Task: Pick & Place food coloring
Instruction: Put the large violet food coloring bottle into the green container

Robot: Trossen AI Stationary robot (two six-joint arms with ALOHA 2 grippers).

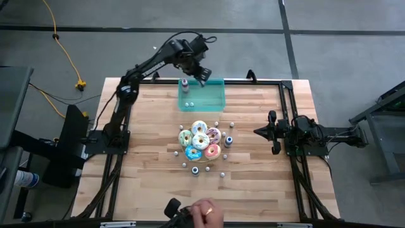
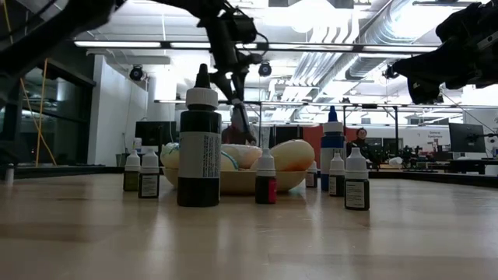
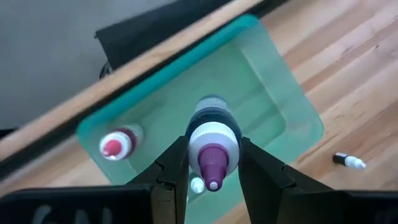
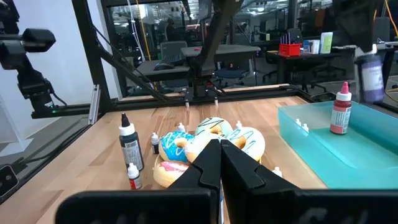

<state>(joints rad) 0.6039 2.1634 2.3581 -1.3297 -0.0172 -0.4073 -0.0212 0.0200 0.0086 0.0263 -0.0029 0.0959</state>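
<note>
My left gripper (image 3: 213, 158) hovers over the translucent teal tray (image 3: 273, 93) at the table's far edge (image 1: 201, 75), shut on a food coloring bottle (image 3: 211, 118) with a purple tip, white collar and dark body. A red-tipped bottle (image 3: 115, 145) stands on its base in the tray, with a tiny white one (image 3: 196, 184) beside it. Several small bottles (image 1: 195, 170) stand on the table around the frosted donuts (image 1: 199, 140), and a tall dark one (image 2: 200, 148) is nearest in the low view. My right gripper (image 4: 219, 155) waits shut, low over the table's right side (image 1: 261, 132). My left gripper pinches the bottle between its two fingers (image 3: 177, 163) at the white collar (image 3: 214, 137) just under the purple tip. It comes from above, pointing down. The bottle hangs below the fingers, roughly upright and lifted clear above the tray (image 4: 371, 74).
One tiny bottle (image 3: 348, 161) stands upright on the wood beside the tray. A black frame rail (image 1: 253, 81) runs along the far edge behind the tray. A person's hand (image 1: 205, 214) shows at the near edge. Bare wood lies left and right of the donuts.
</note>
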